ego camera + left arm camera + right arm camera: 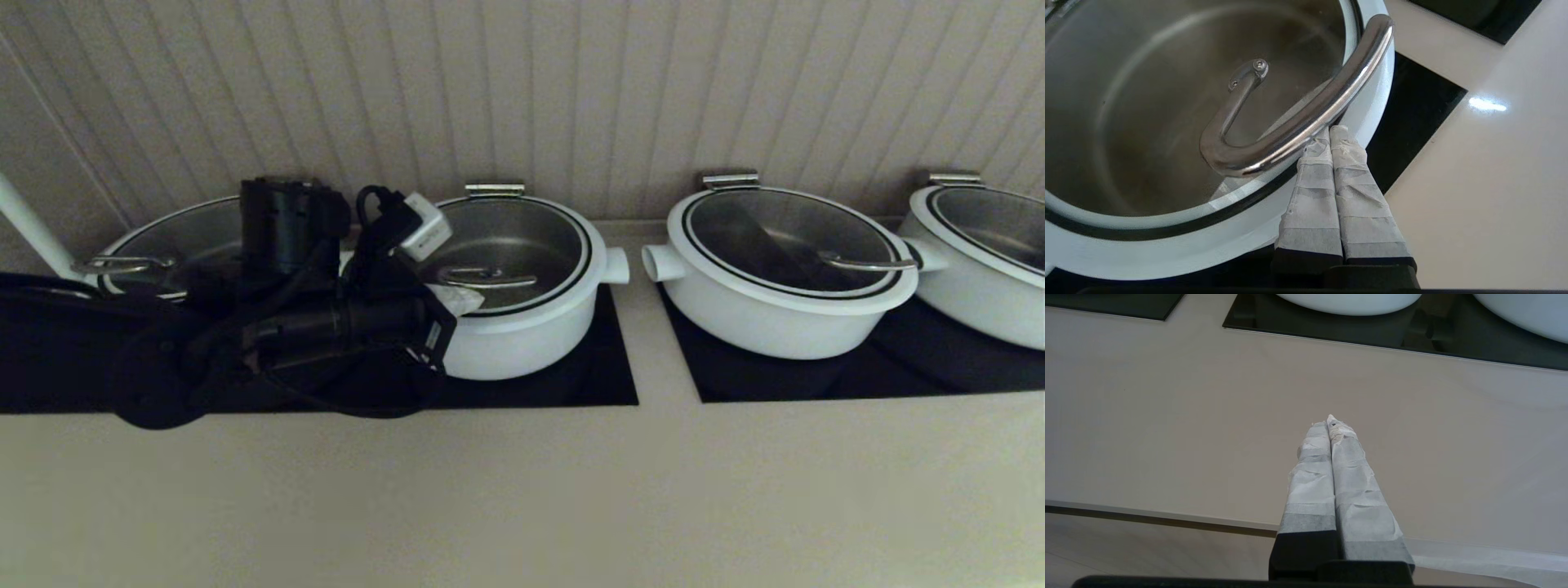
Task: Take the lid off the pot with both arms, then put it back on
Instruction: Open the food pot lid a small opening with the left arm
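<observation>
Right gripper (pixel 1329 424): nearest of all, not seen from the head camera; in its wrist view the two taped fingers (pixel 1310 477) are pressed flat together with nothing between them, hanging over bare beige counter (pixel 1167 416) near its front edge, short of the black hob panel (pixel 1331 330).
Counter, head view (pixel 522 490): a wide beige strip in front, running back to two black hob panels, left (pixel 571 376) and right (pixel 775 380).
Left arm (pixel 326 327): black, cabled, lying across the left panel with a small white box (pixel 426 229) on it, reaching in from the left toward the pot.
Left gripper (pixel 1331 134): taped fingers (pixel 1314 196) closed against each other, gripping nothing; the tips lie on the lid's white rim and touch the underside of the steel handle's (pixel 1298 130) curved bar.
Lid (pixel 510 245): seated on the pot, glass with white rim and black ring, handle (pixel 487 278) towards its front rim.
Pot (pixel 522 335): white, on the left panel, a stubby side handle (pixel 616 265) sticking out to the right.
Neighbours: a wide lidded pan (pixel 163 245) behind the left arm; a white pan (pixel 784 269) and another (pixel 980 253) on the right panel.
Wall (pixel 522 90): ribbed beige panelling at the back.
</observation>
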`<state>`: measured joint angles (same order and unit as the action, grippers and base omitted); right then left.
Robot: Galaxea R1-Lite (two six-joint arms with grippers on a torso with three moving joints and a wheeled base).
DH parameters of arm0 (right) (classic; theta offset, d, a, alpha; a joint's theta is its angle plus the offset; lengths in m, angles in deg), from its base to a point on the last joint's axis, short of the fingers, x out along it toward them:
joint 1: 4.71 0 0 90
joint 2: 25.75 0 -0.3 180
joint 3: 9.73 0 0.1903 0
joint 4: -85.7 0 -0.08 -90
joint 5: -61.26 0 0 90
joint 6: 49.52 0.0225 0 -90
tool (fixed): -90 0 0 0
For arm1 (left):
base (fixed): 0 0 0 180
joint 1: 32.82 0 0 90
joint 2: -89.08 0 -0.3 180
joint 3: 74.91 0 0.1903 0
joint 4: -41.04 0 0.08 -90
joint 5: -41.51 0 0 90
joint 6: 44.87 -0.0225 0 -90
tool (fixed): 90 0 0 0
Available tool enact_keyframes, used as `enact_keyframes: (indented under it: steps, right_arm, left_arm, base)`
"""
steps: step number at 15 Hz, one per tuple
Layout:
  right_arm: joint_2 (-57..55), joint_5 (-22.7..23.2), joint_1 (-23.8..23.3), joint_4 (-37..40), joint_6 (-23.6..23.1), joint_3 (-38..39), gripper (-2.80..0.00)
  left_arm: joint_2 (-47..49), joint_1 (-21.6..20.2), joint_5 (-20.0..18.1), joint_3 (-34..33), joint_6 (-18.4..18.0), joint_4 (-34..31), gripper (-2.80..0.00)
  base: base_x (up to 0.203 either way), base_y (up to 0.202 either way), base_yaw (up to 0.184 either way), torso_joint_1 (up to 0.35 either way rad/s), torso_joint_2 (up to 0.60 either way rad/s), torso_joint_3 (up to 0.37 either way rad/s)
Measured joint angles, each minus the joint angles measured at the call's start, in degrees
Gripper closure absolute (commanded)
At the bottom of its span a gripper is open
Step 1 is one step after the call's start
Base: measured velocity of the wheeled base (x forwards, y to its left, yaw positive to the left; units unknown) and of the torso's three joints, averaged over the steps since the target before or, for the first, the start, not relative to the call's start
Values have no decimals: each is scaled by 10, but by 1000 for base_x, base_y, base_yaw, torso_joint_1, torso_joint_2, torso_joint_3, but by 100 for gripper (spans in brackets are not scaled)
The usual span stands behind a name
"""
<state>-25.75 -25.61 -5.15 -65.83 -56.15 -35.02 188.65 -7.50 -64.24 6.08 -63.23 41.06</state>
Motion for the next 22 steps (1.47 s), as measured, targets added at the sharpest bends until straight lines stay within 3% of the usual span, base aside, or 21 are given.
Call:
enact_keyframes:
  steps: [7,22]
  right_arm:
    - [0,0,0,1,0,0,0]
    - [0,0,0,1,-2,0,0]
  left_arm:
    - [10,0,12,8,1,1,0]
    - [19,-2,26,100,12,-1,0]
  base:
    - [0,0,0,0,0,0]
    - [0,0,0,0,0,0]
